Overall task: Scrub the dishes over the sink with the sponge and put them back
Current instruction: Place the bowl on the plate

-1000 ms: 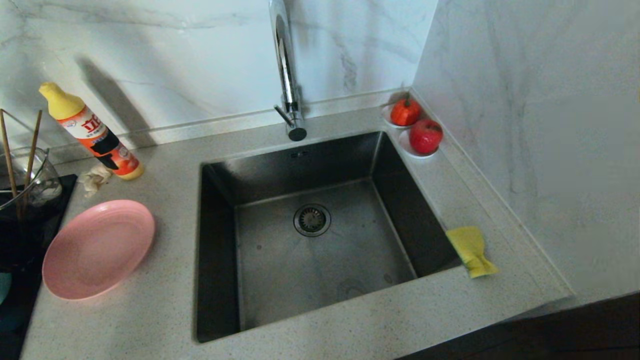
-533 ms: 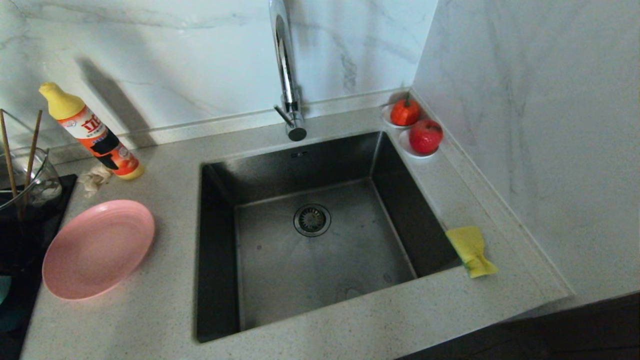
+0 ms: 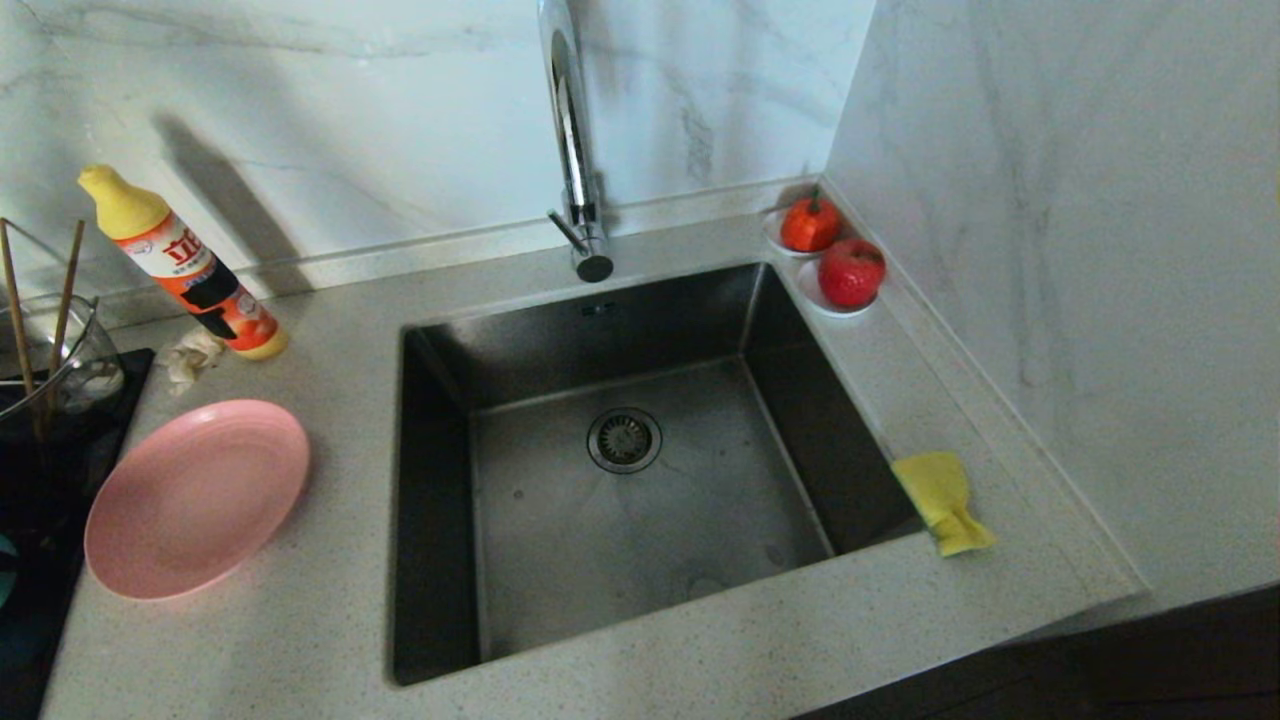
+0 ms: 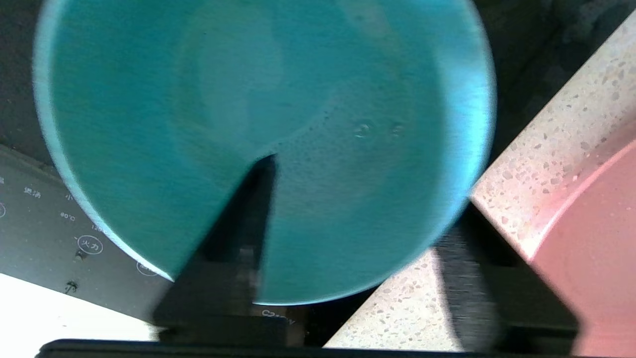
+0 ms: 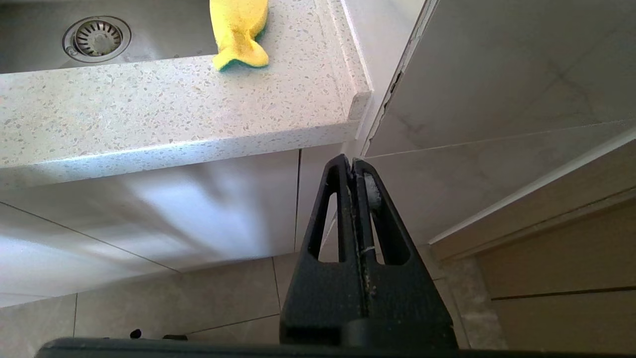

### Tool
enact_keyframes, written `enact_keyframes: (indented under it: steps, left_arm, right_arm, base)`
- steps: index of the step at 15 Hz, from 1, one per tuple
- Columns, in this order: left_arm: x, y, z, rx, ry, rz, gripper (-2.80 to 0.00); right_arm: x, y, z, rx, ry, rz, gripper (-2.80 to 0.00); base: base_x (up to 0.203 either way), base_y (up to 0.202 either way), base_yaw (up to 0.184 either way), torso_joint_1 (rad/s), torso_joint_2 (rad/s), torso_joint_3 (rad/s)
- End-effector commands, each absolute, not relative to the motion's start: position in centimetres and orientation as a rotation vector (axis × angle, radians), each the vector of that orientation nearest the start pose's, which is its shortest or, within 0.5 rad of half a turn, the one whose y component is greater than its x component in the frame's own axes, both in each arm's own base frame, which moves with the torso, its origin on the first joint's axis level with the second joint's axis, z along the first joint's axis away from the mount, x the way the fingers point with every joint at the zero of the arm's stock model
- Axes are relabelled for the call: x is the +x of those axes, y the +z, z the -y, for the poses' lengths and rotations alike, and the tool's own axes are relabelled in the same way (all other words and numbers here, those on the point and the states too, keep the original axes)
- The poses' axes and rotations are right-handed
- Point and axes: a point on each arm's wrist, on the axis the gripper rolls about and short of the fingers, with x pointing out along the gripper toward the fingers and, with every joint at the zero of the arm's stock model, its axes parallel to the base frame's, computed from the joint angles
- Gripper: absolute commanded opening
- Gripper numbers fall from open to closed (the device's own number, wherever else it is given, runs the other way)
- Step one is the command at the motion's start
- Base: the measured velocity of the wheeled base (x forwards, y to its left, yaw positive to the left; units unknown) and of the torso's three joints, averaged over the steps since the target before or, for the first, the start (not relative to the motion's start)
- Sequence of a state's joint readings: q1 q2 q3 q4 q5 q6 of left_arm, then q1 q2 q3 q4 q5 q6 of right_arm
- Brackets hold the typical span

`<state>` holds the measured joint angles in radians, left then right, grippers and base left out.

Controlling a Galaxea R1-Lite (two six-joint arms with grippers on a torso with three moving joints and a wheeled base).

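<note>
The teal bowl (image 4: pixel 248 109) sits on the black cooktop (image 4: pixel 44 214) and fills the left wrist view. My left gripper (image 4: pixel 367 186) stands astride its rim, jaws apart: one finger (image 4: pixel 238 228) reaches inside the bowl, the other (image 4: pixel 477 278) is outside, over the counter. The pink plate (image 3: pixel 195 495) lies on the counter left of the sink (image 3: pixel 640 540). The chopsticks (image 3: pixel 64 310) stand in a glass container. The yellow sponge (image 3: pixel 942 500) lies at the sink's right rim. My right gripper (image 5: pixel 353 161) hangs shut and empty out past the counter's front edge, higher than the counter top.
A detergent bottle (image 3: pixel 185 265) leans by the back wall with a crumpled scrap (image 3: pixel 190 355) beside it. The faucet (image 3: pixel 572 130) rises behind the sink. Two saucers with red fruit (image 3: pixel 830 255) sit in the back right corner. A marble wall closes off the right side.
The head view is nearly the same. The teal sliver at its left edge has shrunk a little. Plate, sponge and chopsticks have not moved.
</note>
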<state>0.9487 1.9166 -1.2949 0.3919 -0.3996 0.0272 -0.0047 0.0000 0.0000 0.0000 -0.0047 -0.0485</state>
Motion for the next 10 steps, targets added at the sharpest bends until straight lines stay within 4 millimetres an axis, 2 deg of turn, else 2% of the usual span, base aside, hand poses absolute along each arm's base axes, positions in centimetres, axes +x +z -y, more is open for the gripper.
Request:
enact_keyframes:
  steps: [1, 6, 10]
  left_arm:
    - [20.6, 15.6, -27.3, -0.617, 0.487, -0.807, -2.8]
    - [20.4, 15.9, -27.0, -0.617, 0.485, -0.805, -2.8]
    - [19.5, 17.8, -25.8, -0.594, 0.488, -0.775, -2.8]
  right_arm:
    - [-2.3, 7.6, 0.0, -0.049, -0.009, -0.002, -2.8]
    - [-2.3, 7.6, 0.0, -0.049, -0.009, -0.002, -2.8]
    - [-2.3, 7.6, 0.0, -0.049, -0.009, -0.002, -2.8]
  base:
    - [0.0, 0.0, 0.0, 0.0, 0.0, 0.0]
    - [0.0, 0.0, 0.0, 0.0, 0.0, 0.0]
    - [0.0, 0.0, 0.0, 0.0, 0.0, 0.0]
